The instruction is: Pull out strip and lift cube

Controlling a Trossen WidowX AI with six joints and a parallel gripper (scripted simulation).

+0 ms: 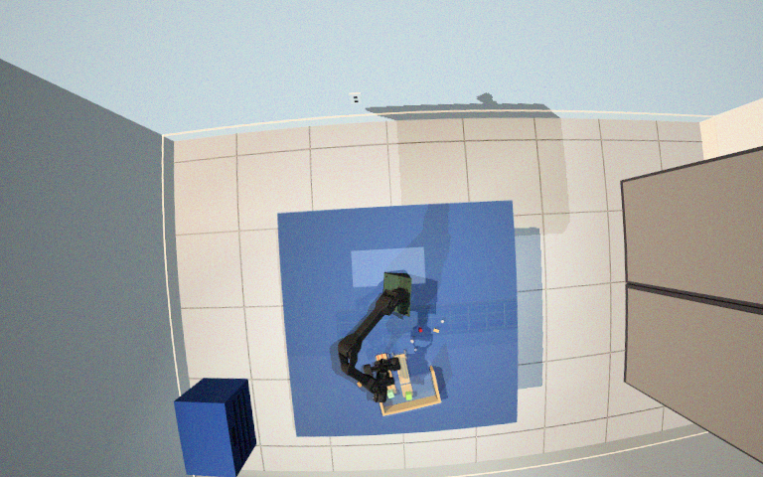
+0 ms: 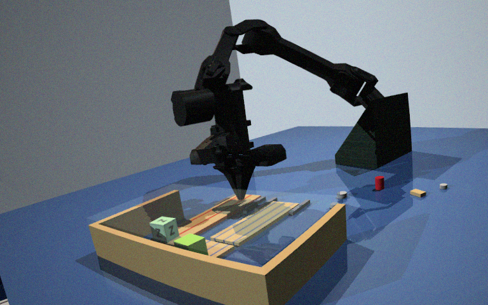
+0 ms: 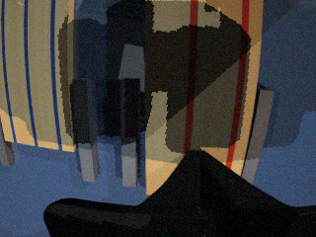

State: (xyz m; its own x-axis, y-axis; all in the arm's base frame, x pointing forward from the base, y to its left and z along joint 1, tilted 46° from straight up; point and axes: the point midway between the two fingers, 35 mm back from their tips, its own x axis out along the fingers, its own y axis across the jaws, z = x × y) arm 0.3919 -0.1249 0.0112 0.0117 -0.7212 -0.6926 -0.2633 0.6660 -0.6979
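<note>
My gripper [image 2: 240, 197] [image 3: 195, 157] is shut and empty, pointing down over the robot-side end of the red-lined strip [image 2: 210, 221] [image 3: 163, 170]; whether it touches is unclear. This strip runs with no visible break to the pale green cube [image 2: 163, 229] [image 1: 390, 395] marked Z, at its far end; arm shadow darkens part of it. The blue-lined strip [image 2: 264, 219] [image 3: 39, 99] [image 1: 403, 371] beside it shows a break near the plain bright green cube [image 2: 190, 243] [image 1: 408, 396], with a separate piece [image 2: 220, 248] under that cube.
A wooden-walled tray [image 2: 180, 278] [image 1: 411, 405] surrounds the strips on three sides, with a clear cover above. Grey rails [image 2: 299, 208] [image 3: 88, 163] flank the strips. A red cylinder [image 2: 379, 183] [image 1: 420, 330], a small wooden block [image 2: 417, 192] and white discs [image 2: 443, 186] lie nearer the robot base.
</note>
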